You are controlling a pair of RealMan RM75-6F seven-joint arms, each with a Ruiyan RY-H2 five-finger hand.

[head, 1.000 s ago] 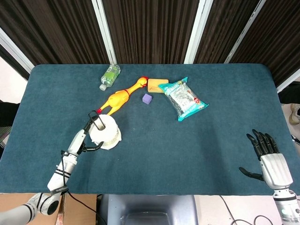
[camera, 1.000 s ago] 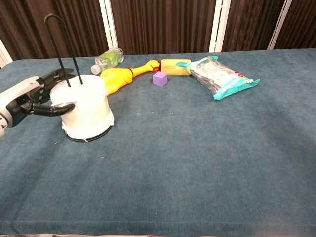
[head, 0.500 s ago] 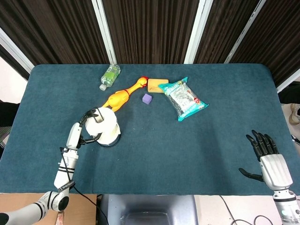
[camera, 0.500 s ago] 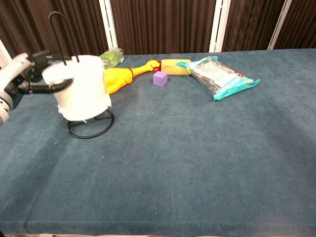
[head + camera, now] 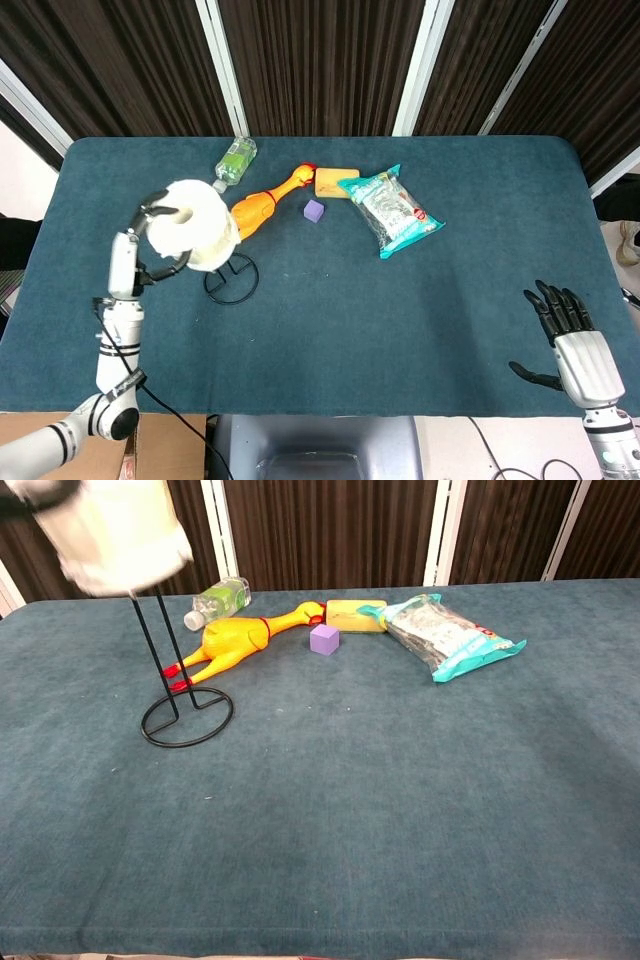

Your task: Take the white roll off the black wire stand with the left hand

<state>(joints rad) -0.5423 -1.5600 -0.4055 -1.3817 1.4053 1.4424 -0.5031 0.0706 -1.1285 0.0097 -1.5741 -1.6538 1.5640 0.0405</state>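
The white roll [image 5: 192, 237] is up in the air at the left of the scene, raised to the top of the black wire stand [image 5: 170, 685], whose two upright wires run into its underside in the chest view; whether it has cleared the tips of the wires I cannot tell. It looks like a thick paper roll, so I judge it light, soft and easy to dent, with a dry surface that should not slip. The curved side wall is the sensible place to hold it, squeezed gently and kept level so the core does not drag on the wires. The left robot hand [image 5: 155, 238] wraps the roll's left side, dark fingers curled over the top edge and around its near side, with the forearm rising almost straight up from the near left edge of the surface [image 5: 330, 350]. The right robot hand [image 5: 565, 325] hovers at the near right corner, fingers spread, holding nothing
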